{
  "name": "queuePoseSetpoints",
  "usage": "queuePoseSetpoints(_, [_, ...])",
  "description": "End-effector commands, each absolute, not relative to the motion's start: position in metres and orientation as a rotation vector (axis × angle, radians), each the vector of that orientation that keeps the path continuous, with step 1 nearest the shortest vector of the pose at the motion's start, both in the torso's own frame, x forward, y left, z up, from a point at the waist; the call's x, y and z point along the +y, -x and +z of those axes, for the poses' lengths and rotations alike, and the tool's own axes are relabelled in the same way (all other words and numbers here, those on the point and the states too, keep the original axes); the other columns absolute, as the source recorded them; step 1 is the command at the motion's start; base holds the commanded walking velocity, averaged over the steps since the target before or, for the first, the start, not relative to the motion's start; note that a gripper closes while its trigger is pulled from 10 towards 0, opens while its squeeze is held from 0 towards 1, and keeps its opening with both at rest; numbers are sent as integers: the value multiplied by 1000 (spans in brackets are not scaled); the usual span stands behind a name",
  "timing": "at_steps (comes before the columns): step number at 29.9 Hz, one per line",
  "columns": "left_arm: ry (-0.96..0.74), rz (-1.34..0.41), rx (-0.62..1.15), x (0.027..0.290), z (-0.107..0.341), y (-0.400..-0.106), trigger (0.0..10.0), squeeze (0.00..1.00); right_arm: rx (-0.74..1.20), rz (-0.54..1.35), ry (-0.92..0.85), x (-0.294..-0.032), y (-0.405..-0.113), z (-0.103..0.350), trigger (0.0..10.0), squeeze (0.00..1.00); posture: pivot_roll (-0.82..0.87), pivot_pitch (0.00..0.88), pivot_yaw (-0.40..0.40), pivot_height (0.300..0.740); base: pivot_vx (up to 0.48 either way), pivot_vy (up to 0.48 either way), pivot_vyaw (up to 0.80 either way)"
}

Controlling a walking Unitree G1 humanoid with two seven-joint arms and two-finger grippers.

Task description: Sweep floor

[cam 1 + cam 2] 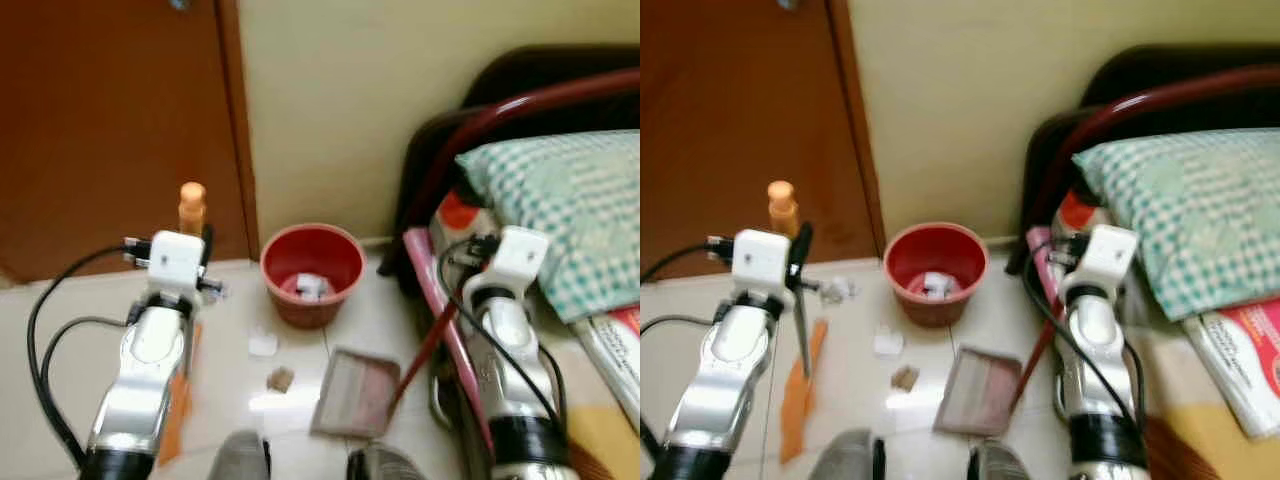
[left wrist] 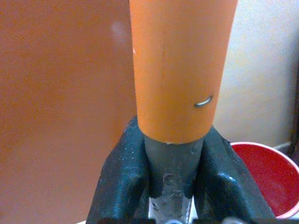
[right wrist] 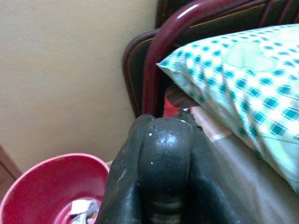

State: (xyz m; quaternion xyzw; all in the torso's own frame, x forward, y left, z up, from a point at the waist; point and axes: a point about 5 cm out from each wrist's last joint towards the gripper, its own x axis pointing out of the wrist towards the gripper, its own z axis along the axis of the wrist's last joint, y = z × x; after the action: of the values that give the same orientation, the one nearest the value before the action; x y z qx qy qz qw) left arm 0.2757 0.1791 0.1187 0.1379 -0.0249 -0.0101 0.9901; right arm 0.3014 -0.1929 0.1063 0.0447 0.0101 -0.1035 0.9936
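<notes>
Left gripper point(image 2: 170, 186) clamped on orange broom handle point(image 2: 180, 70), upright near door. Right gripper point(image 3: 163, 177) closed round dark dustpan handle point(image 3: 163, 149) — dustpan point(image 1: 355, 393) flat on floor, scraps point(image 1: 272, 362) to the left of it.

Glossy tiled floor point(image 1: 230, 390), checked cloth pillow point(image 1: 560, 200)

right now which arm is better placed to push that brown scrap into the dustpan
Left. The left gripper is shut on the orange broom handle, on the brown scrap's side of the floor. The right gripper holds the dustpan's handle.
</notes>
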Motion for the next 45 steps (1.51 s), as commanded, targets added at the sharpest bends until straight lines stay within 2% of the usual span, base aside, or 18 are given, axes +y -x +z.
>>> queuePoseSetpoints(1, [-287,-38,-79,172,123,-276,10000,0,-6,-228,-110,-201,-301,111,10000,0,25,139,-12,740,0,0,-425])
queuePoseSetpoints(10, [-258,-69,-50,163,118,-276,10000,0,-8,-226,-95,-200,-304,112,10000,0,24,143,-15,740,0,0,-94])
queuePoseSetpoints(17, [-196,-190,-3,142,111,-276,10000,0,-4,-212,-94,-195,-316,114,10000,0,29,163,-18,740,0,0,0])
queuePoseSetpoints(23, [-165,-380,19,110,110,-274,10000,0,36,-125,5,-173,-334,104,10000,0,34,174,-22,740,0,0,0])
queuePoseSetpoints(32, [-139,-457,58,98,104,-267,10000,0,72,-62,42,-153,-336,89,10000,0,37,191,-39,740,0,0,0])
queuePoseSetpoints(37, [-66,-557,68,79,108,-263,10000,0,79,-38,67,-136,-340,84,10000,0,39,194,-43,740,0,0,0])
queuePoseSetpoints(45, [114,-574,82,71,125,-265,10000,0,77,-2,49,-122,-340,81,10000,0,42,196,-43,740,0,0,0])
